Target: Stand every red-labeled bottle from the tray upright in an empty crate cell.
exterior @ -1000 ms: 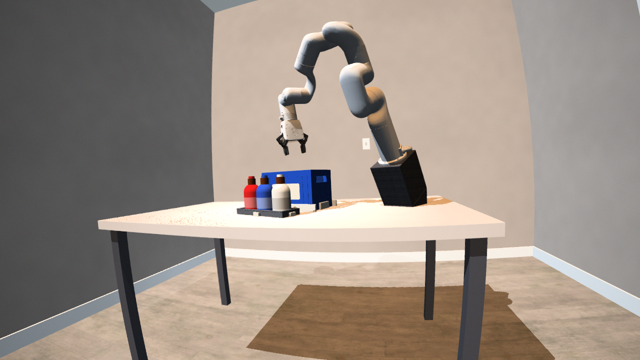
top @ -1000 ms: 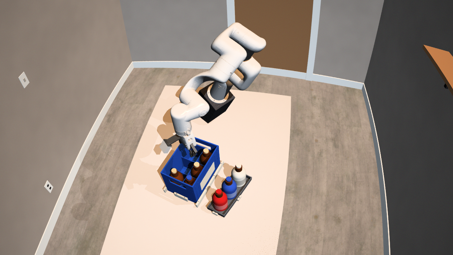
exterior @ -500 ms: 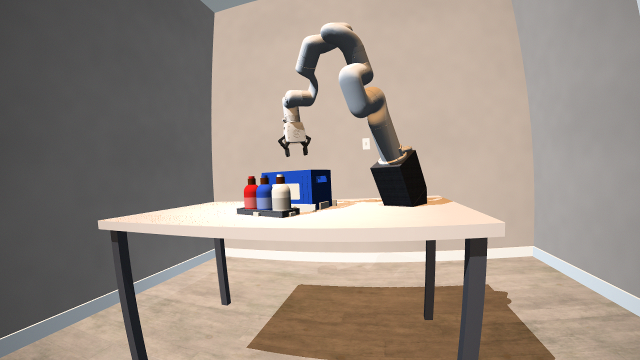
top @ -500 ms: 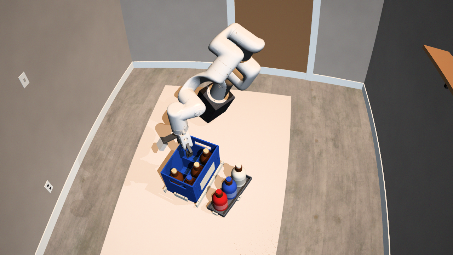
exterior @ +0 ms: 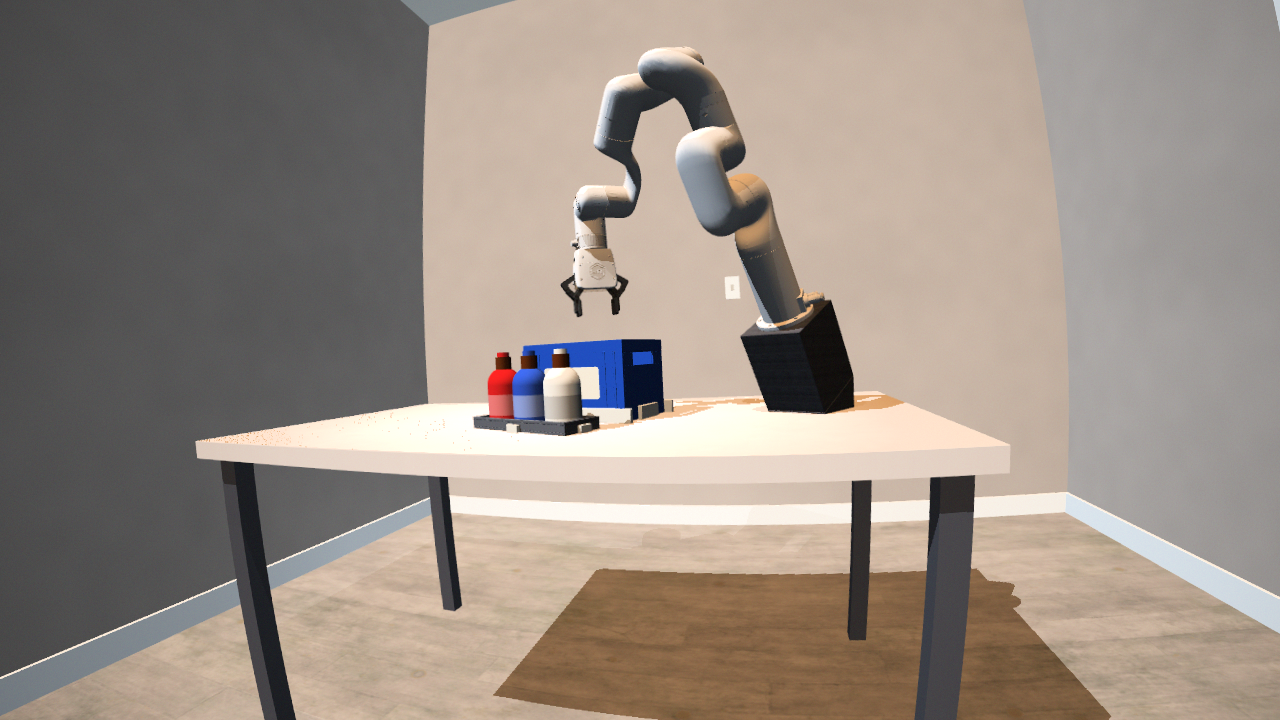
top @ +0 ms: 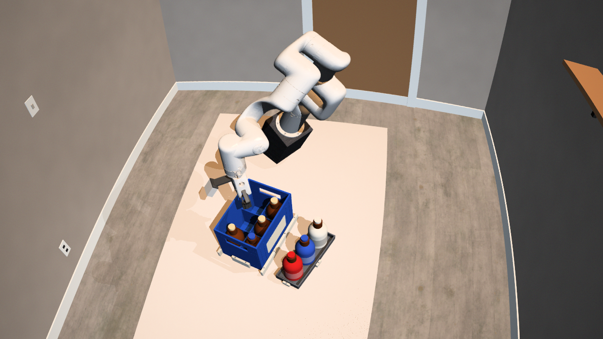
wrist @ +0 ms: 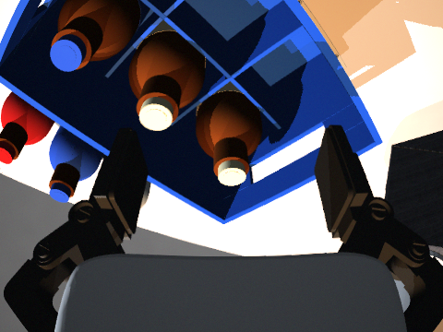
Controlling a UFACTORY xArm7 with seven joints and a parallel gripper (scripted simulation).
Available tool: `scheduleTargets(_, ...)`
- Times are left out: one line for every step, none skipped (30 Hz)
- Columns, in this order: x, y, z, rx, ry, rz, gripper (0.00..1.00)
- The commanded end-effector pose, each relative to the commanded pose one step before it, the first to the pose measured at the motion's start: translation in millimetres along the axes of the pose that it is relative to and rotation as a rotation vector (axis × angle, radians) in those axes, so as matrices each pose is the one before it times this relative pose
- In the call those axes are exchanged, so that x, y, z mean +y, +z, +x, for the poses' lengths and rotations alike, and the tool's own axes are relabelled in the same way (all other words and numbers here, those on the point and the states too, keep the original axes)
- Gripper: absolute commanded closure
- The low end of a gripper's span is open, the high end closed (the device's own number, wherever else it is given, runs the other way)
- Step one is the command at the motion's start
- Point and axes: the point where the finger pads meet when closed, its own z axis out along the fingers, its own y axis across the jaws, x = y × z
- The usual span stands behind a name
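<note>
A blue crate [top: 254, 228] with six cells stands on the table. Several brown bottles stand in it, three with cream caps and one with a blue cap [top: 252, 238]. Two cells on its far-left side are empty [wrist: 258, 25]. A dark tray [top: 307, 265] beside the crate holds a red bottle [top: 292, 265], a blue bottle [top: 305, 249] and a white bottle [top: 317, 233], all upright. My gripper [exterior: 592, 308] is open and empty, hovering well above the crate's far end; it also shows in the overhead view [top: 245, 201] and the wrist view [wrist: 231, 175].
The arm's black base [top: 287, 141] stands on the table behind the crate. A small white and grey part of the arm shows left of the crate's far corner. The table's edges lie left of the crate and in front of the tray.
</note>
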Motion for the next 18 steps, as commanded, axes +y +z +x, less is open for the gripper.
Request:
scheduleTargets(8.82,3.77,9.42,0.01745,0.07459,0.02929,0.00)
scheduleTargets(1.43,0.67,1.22,0.00203,0.01088,0.00343,0.00)
scheduleTargets(0.90,0.42,0.78,0.00130,0.00687,0.00214,0.00)
scheduleTargets(0.48,0.22,0.42,0.00070,0.00367,0.00113,0.00)
scheduleTargets(0.18,0.08,0.16,0.00027,0.00140,0.00043,0.00)
scheduleTargets(0.03,0.01,0.02,0.00004,0.00021,0.00006,0.00)
scheduleTargets(0.00,0.00,0.00,0.00000,0.00000,0.00000,0.00)
scheduleTargets(0.00,0.00,0.00,0.00000,0.00000,0.00000,0.00)
scheduleTargets(0.00,0.00,0.00,0.00000,0.00000,0.00000,0.00)
scheduleTargets(0.00,0.00,0.00,0.00000,0.00000,0.00000,0.00)
scheduleTargets(0.00,0.00,0.00,0.00000,0.00000,0.00000,0.00)
scheduleTargets(0.00,0.00,0.00,0.00000,0.00000,0.00000,0.00)
scheduleTargets(0.00,0.00,0.00,0.00000,0.00000,0.00000,0.00)
scheduleTargets(0.00,0.00,0.00,0.00000,0.00000,0.00000,0.00)
scheduleTargets(0.00,0.00,0.00,0.00000,0.00000,0.00000,0.00)
scheduleTargets(0.00,0.00,0.00,0.00000,0.00000,0.00000,0.00)
scheduleTargets(0.00,0.00,0.00,0.00000,0.00000,0.00000,0.00)
scheduleTargets(0.00,0.00,0.00,0.00000,0.00000,0.00000,0.00)
